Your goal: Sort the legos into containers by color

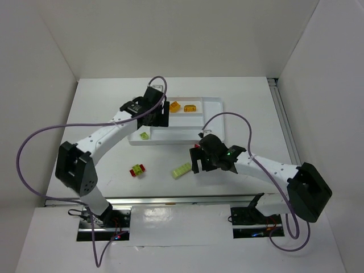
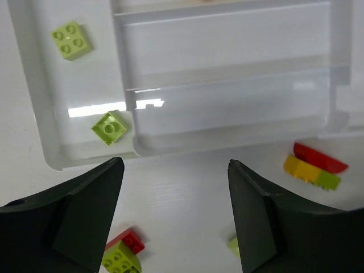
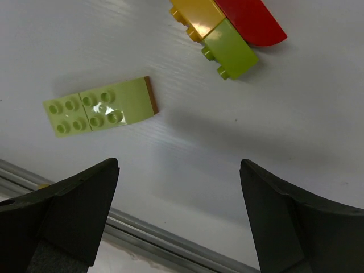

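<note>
Hovering over the near edge of the white tray, the left gripper is spread wide with nothing between its fingers. Two small light green bricks lie apart in the tray's side section. Two yellow-orange bricks sit in a far compartment, and the long slots seen from the left wrist are bare. The right gripper hangs above the table in front of the tray, also released and empty. A long light green brick lies flat on the table just to the left of it. A red-yellow-green stack lies farther off, near the tray's edge. A red-and-green stack sits on the table to the left, well apart from the tray.
</note>
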### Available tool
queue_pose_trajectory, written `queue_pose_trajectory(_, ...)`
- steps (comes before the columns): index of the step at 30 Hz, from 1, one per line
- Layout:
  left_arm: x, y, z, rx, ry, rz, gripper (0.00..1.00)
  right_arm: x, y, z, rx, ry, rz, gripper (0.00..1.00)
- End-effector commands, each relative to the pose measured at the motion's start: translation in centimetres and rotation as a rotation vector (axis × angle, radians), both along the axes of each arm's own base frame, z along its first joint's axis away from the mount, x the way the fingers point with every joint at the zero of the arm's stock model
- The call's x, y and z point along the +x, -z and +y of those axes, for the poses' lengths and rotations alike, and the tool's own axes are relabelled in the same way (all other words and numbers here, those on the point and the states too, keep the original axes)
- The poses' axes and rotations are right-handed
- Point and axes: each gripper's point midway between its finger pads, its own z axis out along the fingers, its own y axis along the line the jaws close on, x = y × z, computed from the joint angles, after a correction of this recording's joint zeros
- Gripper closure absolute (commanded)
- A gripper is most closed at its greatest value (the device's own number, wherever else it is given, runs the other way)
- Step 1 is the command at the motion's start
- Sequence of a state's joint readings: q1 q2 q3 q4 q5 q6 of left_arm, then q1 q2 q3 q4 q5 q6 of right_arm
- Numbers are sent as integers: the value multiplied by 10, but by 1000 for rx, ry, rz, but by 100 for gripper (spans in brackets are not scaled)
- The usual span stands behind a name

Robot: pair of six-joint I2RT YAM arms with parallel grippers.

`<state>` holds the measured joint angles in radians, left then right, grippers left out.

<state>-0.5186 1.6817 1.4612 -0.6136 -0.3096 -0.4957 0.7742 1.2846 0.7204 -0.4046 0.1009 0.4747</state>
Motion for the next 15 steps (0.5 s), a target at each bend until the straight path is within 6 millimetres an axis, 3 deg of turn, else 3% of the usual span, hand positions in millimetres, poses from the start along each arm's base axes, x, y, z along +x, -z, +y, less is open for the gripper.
queue_pose_trajectory(1,-25,-7,-19,-30,176,11,16,15,-24,27,106,-4,-53,6)
queue_pose_trajectory(5,-51,7,-30,-38,275,63,17,33,-33,13,50,103,-119,6)
queue_pose_trajectory(9,-73,16,-32,-67,330,98,17,48,-28,6,-46,144,-136,7)
queue_pose_trajectory(15,-76,23,-32,-69,336,111,18,74,-19,6,-137,125,-170,7)
